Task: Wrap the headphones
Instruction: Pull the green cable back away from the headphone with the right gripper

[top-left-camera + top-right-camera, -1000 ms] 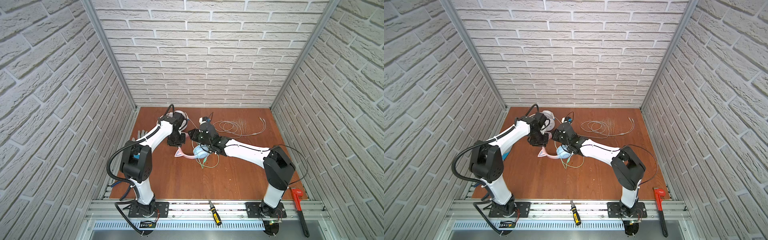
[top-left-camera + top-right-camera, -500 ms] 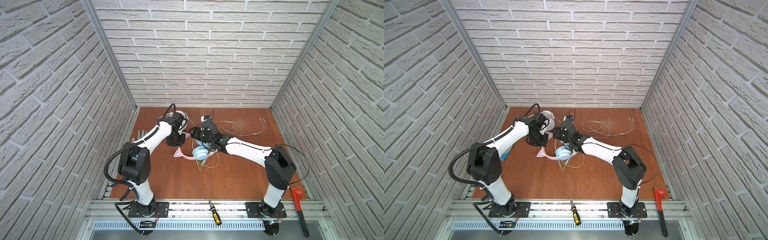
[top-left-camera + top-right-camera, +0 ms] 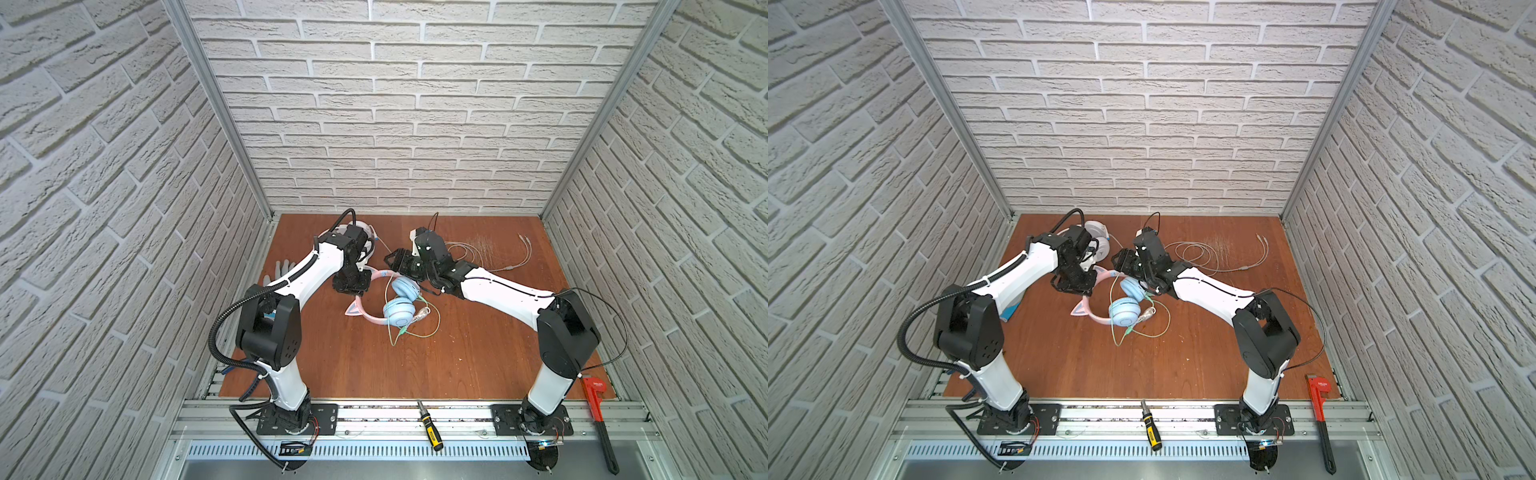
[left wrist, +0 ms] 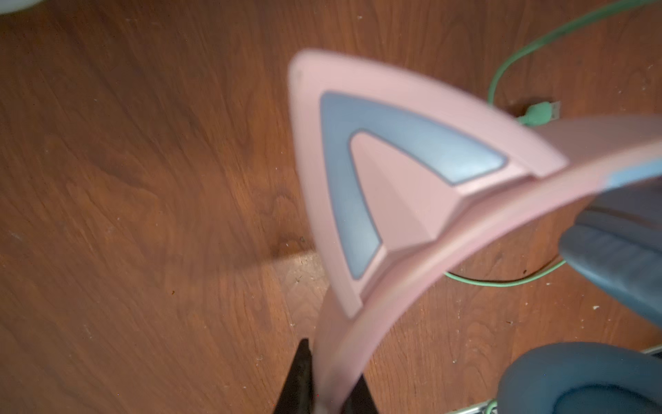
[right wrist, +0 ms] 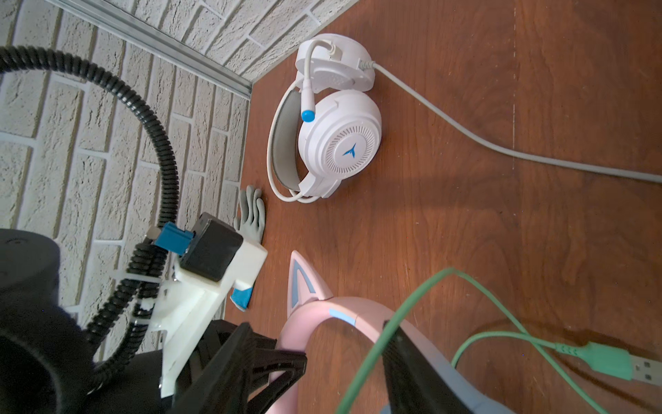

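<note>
**A:** What has changed on the table (image 3: 374,374) in the last second?

**B:** Mostly the right gripper (image 3: 392,264). A second ago it sat low over the cat-ear headphones (image 3: 399,311) and hid one blue cup. Now it has drawn back toward the rear wall, so both cups show in both top views.

**A:** And its jaws?

**B:** They stand wider apart than before and clamp nothing. In the right wrist view the pink band (image 5: 308,322) shows between the two black fingers (image 5: 404,365), farther off near the table.

**A:** Has the left gripper (image 3: 351,286) moved?

**B:** It looks unchanged. It stays pinched shut on the pink band, with a cat ear (image 4: 376,179) standing just beyond its tips in the left wrist view.

**A:** Where are the headphones themselves?

**B:** The cat-ear pair lies near the middle of the table, about where it was, with the cups side by side. The white headphones (image 5: 336,143) rest in the back left corner, and the top views show them half hidden behind the left arm. Their white cable (image 3: 469,253) coils loosely near the back wall, just as before.

**A:** And the green cable (image 4: 501,283)?

**B:** It is loose and unwrapped. One strand lies across a finger of the right gripper, and the rest loops on the table beside the cups. Its USB plug (image 5: 641,369) lies flat on the wood.
</note>
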Controlling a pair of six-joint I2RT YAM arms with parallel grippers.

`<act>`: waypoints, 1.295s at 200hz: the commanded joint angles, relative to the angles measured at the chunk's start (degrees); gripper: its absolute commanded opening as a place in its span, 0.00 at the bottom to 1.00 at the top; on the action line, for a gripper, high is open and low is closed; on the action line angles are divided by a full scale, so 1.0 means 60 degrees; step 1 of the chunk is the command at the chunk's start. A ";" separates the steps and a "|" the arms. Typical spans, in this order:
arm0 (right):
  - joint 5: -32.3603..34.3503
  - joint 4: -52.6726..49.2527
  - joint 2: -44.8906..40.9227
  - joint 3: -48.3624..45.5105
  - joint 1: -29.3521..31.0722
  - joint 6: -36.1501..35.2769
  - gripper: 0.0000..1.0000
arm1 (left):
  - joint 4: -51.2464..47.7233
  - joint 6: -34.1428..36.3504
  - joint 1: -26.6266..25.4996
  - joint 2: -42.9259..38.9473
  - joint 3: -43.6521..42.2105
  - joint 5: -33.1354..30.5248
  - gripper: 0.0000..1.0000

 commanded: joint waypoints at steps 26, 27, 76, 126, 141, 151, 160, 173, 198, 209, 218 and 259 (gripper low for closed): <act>-0.0846 -0.0994 -0.0446 0.0213 -0.0311 -0.0813 0.73 | -0.0164 0.0393 0.0139 -0.0494 0.0049 0.0660 0.00; -0.0869 -0.1004 -0.0454 0.0208 -0.0307 -0.0826 0.73 | -0.0158 0.0401 0.0139 -0.0489 0.0047 0.0661 0.00; -0.1810 -0.1341 -0.0598 0.0145 -0.0811 -0.1284 0.85 | -0.0281 0.0678 0.0219 -0.0538 0.0069 0.0805 0.00; -0.2093 -0.1758 -0.1336 -0.0074 -0.1438 -0.2683 0.84 | -0.0518 0.1119 0.0476 -0.0627 0.0088 0.1006 0.00; -0.2065 -0.1907 -0.1653 -0.0374 -0.1758 -0.3016 0.83 | -0.0668 0.1302 0.0579 -0.0684 0.0194 0.1109 0.00; -0.2065 -0.1901 -0.1865 -0.0639 -0.1984 -0.3237 0.82 | -0.0795 0.1484 0.0632 -0.0725 0.0319 0.1192 0.00; -0.2132 -0.1801 -0.2095 -0.0923 -0.2177 -0.3427 0.82 | -0.0882 0.1615 0.0663 -0.0764 0.0427 0.1271 0.00; -0.2269 -0.1705 -0.2300 -0.1271 -0.2348 -0.3842 0.81 | -0.1036 0.1771 0.0716 -0.0807 0.0618 0.1370 0.00; -0.2455 -0.2439 -0.2285 -0.1422 -0.2398 -0.4962 0.80 | -0.1316 0.1918 0.0785 -0.0708 0.0979 0.1364 0.00; -0.2555 -0.2808 -0.2171 -0.1483 -0.2398 -0.5299 0.79 | -0.1376 0.1932 0.0797 -0.0662 0.1089 0.1360 0.00; -0.2664 -0.3006 -0.2114 -0.1609 -0.2398 -0.5495 0.79 | -0.1397 0.1913 0.0798 -0.0639 0.1153 0.1364 0.00; -0.2854 -0.2561 -0.2167 -0.3091 -0.2398 -0.5141 0.78 | -0.1342 0.1773 0.0813 -0.0713 0.1187 0.1493 0.00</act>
